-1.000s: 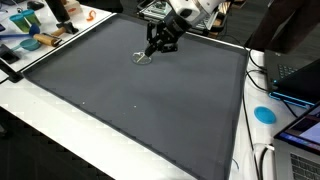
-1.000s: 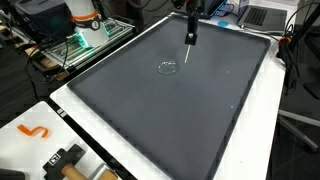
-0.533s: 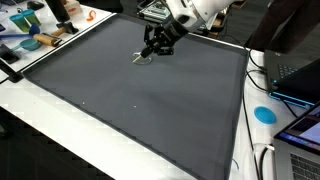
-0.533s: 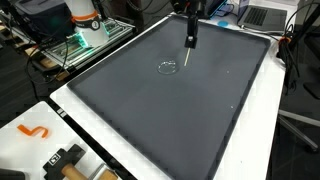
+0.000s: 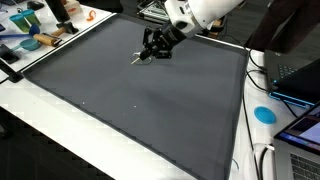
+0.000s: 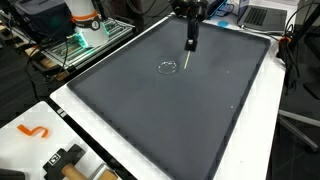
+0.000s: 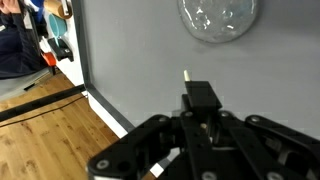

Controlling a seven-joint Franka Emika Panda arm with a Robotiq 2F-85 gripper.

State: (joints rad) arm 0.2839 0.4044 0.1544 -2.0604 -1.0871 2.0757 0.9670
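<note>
- The desk [image 6: 75,92] has a white edge and is almost wholly covered by a dark grey mat [image 6: 190,120]. A laptop [image 6: 262,14] sits at its far edge, and the wrist view shows wood floor [image 7: 60,140] below.
- Your pincer [image 6: 190,42] hangs over the far part of the mat, clamped on a thin stick [image 6: 188,58] that points down.
- A clear disc [image 6: 167,68] lies flat on the mat, just beside the stick's tip and apart from it.
- So far you have the stick in your grip and the disc untouched. I cannot tell whether the tip meets the mat.

Clear round disc [image 7: 218,18] lying flat; thin pale stick [image 7: 186,77] held at a slant nearby.
</note>
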